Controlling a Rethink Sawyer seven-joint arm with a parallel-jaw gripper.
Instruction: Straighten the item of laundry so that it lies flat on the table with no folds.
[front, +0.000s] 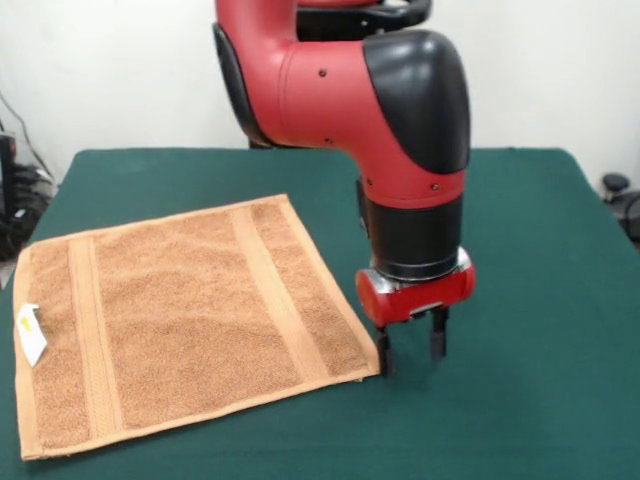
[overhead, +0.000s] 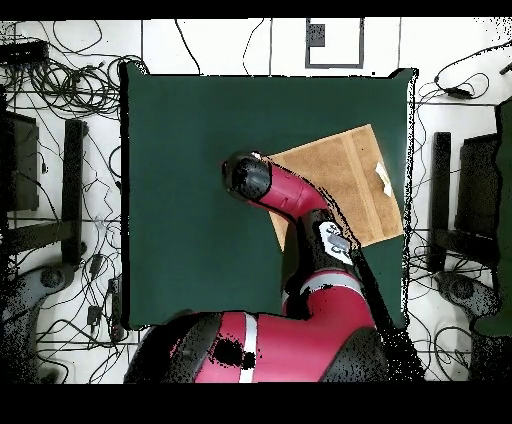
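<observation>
The orange-tan terry towel (front: 185, 315) lies spread flat on the dark green table (front: 540, 400), with two woven bands and a small white tag (front: 30, 333) at its left edge. In the overhead view the towel (overhead: 345, 175) lies at the table's right side, partly hidden under the arm. My gripper (front: 411, 350) hangs just off the towel's near right corner, fingers pointing down and a little apart, holding nothing. One fingertip (front: 384, 356) is right beside the corner. In the overhead view the arm's black end covers the gripper.
The red and black arm (front: 370, 110) comes down over the table's middle. Cables and dark equipment (overhead: 60, 200) lie on the floor around the table (overhead: 190, 200) in the overhead view. A dark object (front: 615, 185) sits past the table's right edge.
</observation>
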